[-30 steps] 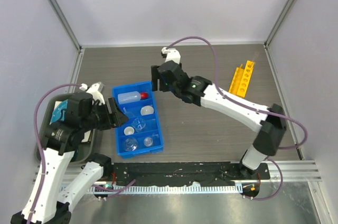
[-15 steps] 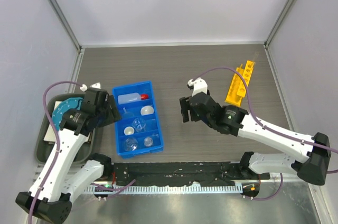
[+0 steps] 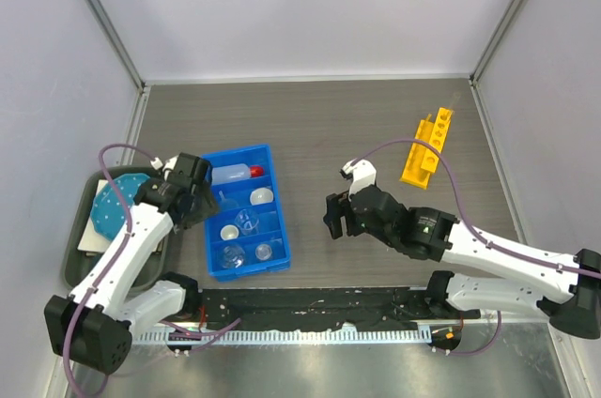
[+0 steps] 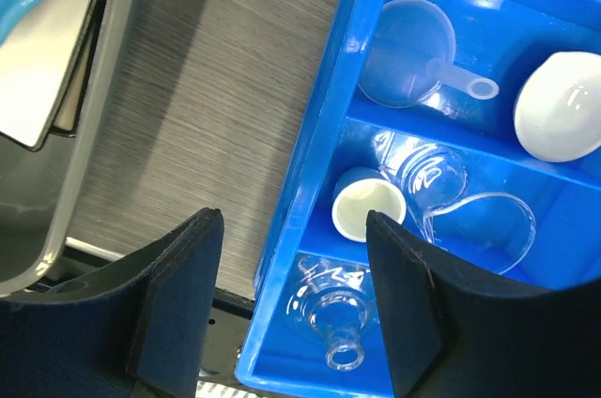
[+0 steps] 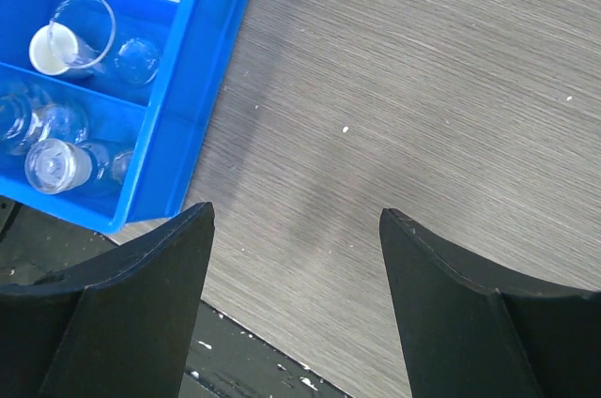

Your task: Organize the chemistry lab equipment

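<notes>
Left gripper (image 3: pixel 201 203) hangs with its jaws spread and nothing between them, over the left wall of the blue bin (image 3: pixel 272 161). In the left wrist view one finger stands over the table (image 4: pixel 207 98) and the other over the bin's inside.

The bin holds most of the lab ware. A red-capped squeeze bottle (image 3: pixel 233 173) lies on its side in the far compartment, cap to the right. In the next row sit a clear funnel (image 4: pixel 408 51) on the left and a white round dish (image 4: pixel 563 102) on the right. Nearer still, a clear beaker (image 4: pixel 432 177) lies tilted against a small white cup (image 4: pixel 368 210). In the nearest row lie two clear vials (image 3: pixel 233 255); one shows below the left fingers, its neck pointing to the near wall.

Right gripper (image 3: pixel 333 215) is also spread wide and empty, over bare table just right of the bin, with its fingers turned toward the bin. Its wrist view takes in the bin's near right corner at upper left and wood grain over most of the rest, with the table's dark near edge at lower left.

A yellow rack (image 3: pixel 425 147) lies flat, well apart at the far right of the table. Left of the bin, a teal dotted plate (image 3: pixel 117 206) rests on a dark tray (image 3: pixel 73 262) at the table's left edge.
</notes>
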Motion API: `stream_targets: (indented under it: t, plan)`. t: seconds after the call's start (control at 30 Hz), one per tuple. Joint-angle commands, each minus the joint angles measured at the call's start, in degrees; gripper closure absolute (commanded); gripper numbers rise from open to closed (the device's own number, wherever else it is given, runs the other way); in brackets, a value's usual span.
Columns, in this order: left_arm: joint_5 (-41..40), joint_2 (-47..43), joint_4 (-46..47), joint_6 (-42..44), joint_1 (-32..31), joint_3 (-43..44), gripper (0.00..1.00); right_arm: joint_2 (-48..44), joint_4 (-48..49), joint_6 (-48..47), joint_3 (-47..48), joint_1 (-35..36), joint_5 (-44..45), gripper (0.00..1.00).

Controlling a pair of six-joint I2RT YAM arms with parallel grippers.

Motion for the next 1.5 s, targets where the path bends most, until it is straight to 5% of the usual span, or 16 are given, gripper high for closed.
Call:
stream_targets:
  t: [0.0,0.53,0.63,0.87,1.07,1.47]
  plan:
    - [0.7,0.4,6.2,-4.3,-0.2,-2.2,0.34,-3.5,2.1,0.5,-0.3,0.7,-0.9,0.23]
    - [0.4,9.4,15.9,-8.7,-0.1,-6.2,0.41,-12.6,0.5,0.2,-3.8,1.0,-1.7,0.23]
    - [1.2,10.7,17.1,-8.7,-0.2,-6.3,0.49,-13.2,0.6,0.2,-4.3,1.0,-1.6,0.23]
    - [4.4,12.2,20.9,-9.5,-0.2,-8.0,0.86,-13.0,0.9,0.0,-4.8,1.0,-1.3,0.23]
    - [6.4,15.3,23.3,-10.0,-1.5,-7.3,0.96,-12.4,0.8,0.0,-5.0,1.0,-1.2,0.23]
    - [6.4,36.1,25.7,-11.2,-13.0,11.0,1.0,-13.4,-1.8,1.1,-5.2,1.0,0.9,0.23]
